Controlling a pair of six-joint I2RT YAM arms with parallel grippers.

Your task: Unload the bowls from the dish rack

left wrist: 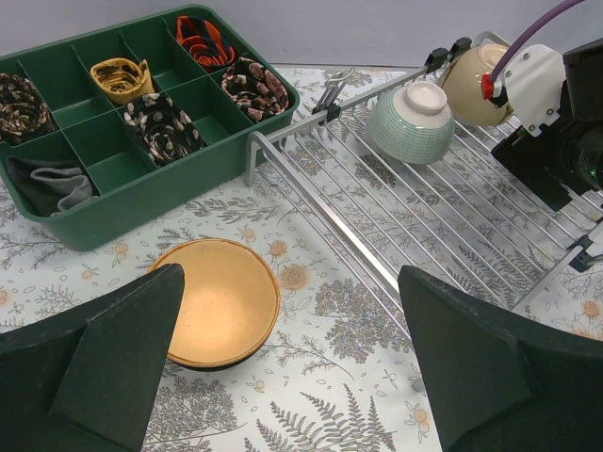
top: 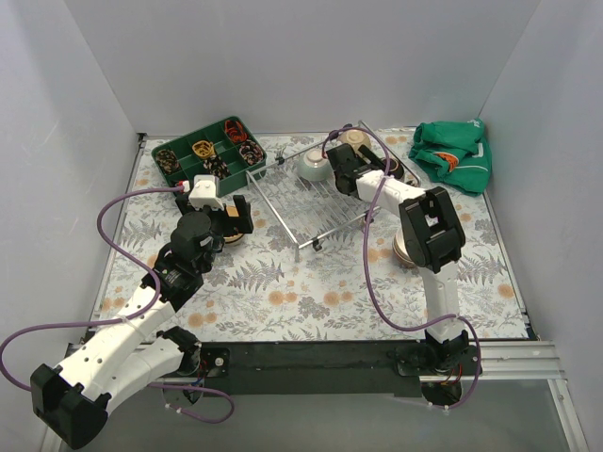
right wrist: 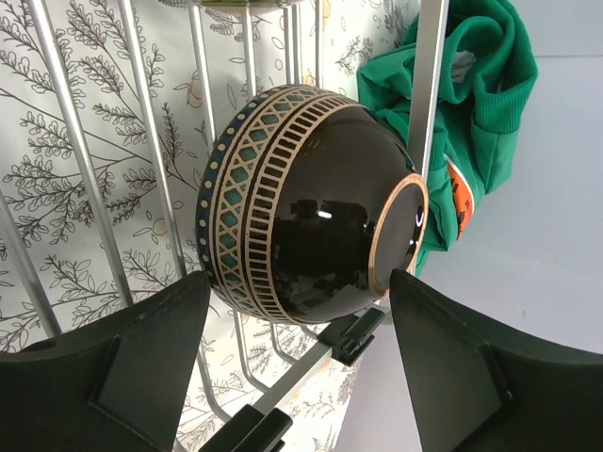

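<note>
The silver wire dish rack [top: 303,203] lies mid-table. On it a pale mint-green bowl [left wrist: 412,121] rests upside down, with a beige bowl [left wrist: 474,81] just behind it. A dark brown bowl [right wrist: 301,207] with a patterned band lies on its side at the rack's rim. My right gripper [right wrist: 297,325] is open, its fingers [right wrist: 141,363] flanking that bowl's near side without gripping it. A tan bowl [left wrist: 222,301] stands upright on the table beside the rack. My left gripper [left wrist: 292,377] hangs open well above the table.
A green compartmented tray [left wrist: 94,193] of rolled cloths stands at the back left. A green garment [top: 452,155] lies at the back right. More bowls [top: 405,252] sit on the table under my right arm. White walls close in three sides.
</note>
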